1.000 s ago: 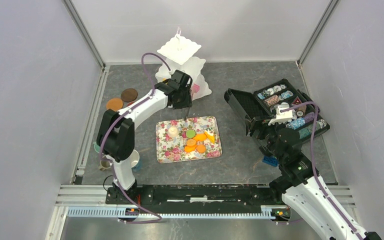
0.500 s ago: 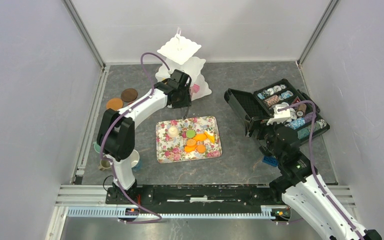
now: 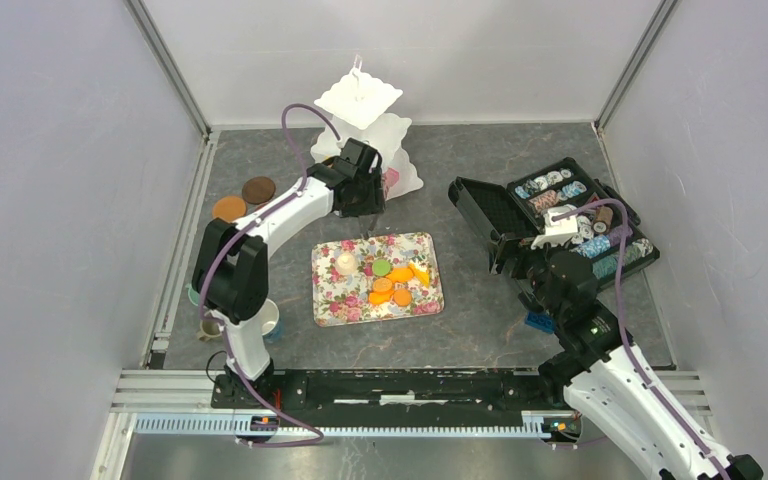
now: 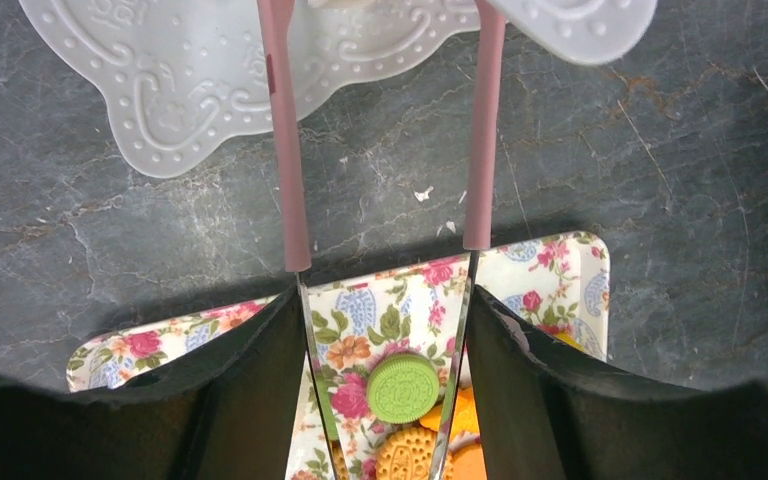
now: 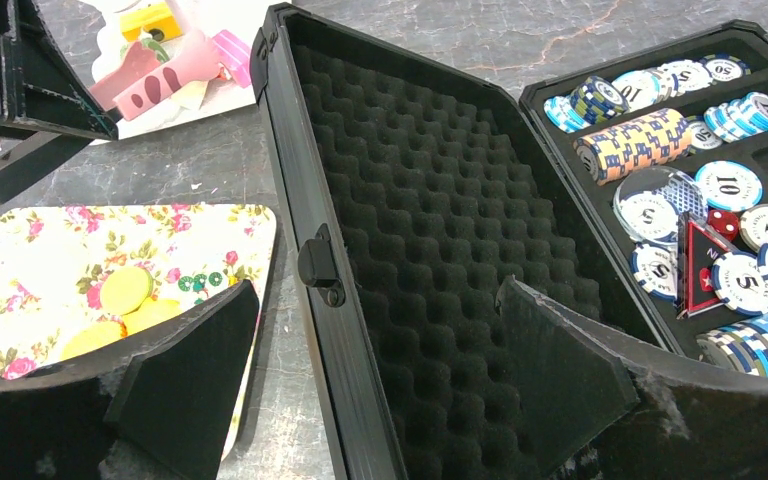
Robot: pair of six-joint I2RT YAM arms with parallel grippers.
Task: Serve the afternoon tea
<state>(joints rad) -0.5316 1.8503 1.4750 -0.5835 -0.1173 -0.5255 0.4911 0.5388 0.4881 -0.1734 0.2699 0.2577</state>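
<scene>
My left gripper (image 3: 366,195) (image 4: 385,300) hangs between the white tiered stand (image 3: 360,100) (image 4: 190,90) and the floral tray (image 3: 330,300) (image 4: 550,270). It is part open around pink-sleeved metal tongs (image 4: 285,150), whose arms stand spread; their tips reach over the stand, out of frame. On the tray lie a green biscuit (image 3: 383,267) (image 4: 403,388), orange biscuits (image 3: 385,290) and a cream cake (image 3: 346,262). A pink cake (image 3: 391,178) (image 5: 160,80) sits on the stand's lowest tier. My right gripper (image 3: 540,255) (image 5: 375,290) is open and empty over the case lid.
The black hard case (image 3: 570,215) (image 5: 440,200) lies open at the right, full of patterned discs. A blue brick (image 3: 539,322) lies near it. Brown (image 3: 258,189) and orange (image 3: 228,208) saucers sit at the left, and cups (image 3: 268,320) stand by the left arm's base.
The right gripper stays over the case lid. The left arm stays by the stand with the tongs.
</scene>
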